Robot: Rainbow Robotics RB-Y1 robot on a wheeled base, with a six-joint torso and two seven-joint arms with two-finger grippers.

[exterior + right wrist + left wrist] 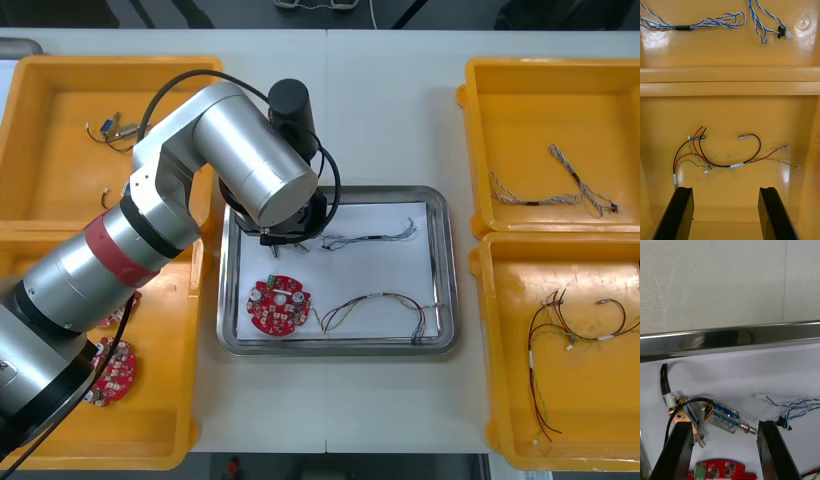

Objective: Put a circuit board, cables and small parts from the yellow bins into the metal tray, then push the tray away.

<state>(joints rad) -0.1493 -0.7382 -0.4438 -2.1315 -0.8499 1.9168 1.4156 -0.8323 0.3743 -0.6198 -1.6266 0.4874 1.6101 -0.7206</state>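
My left gripper (283, 240) hangs over the far left corner of the metal tray (440, 262), mostly hidden under its wrist. In the left wrist view it (724, 423) is open, and a small metal part (720, 416) with a black wire lies on the white lining just past its fingertips. The tray also holds a round red circuit board (278, 305), a blue and white cable (370, 238) and a red and yellow cable (385, 308). My right gripper (726, 189) stands open above the red, yellow and black cables (722, 157) in a yellow bin (730, 112).
At the left, the far bin (50, 90) holds small metal parts (110, 130) and the near bin (170, 420) holds red circuit boards (115, 370). At the right, the far bin (540, 80) holds blue and white cables (560, 185) and the near bin (500, 400) red and black cables (570, 330).
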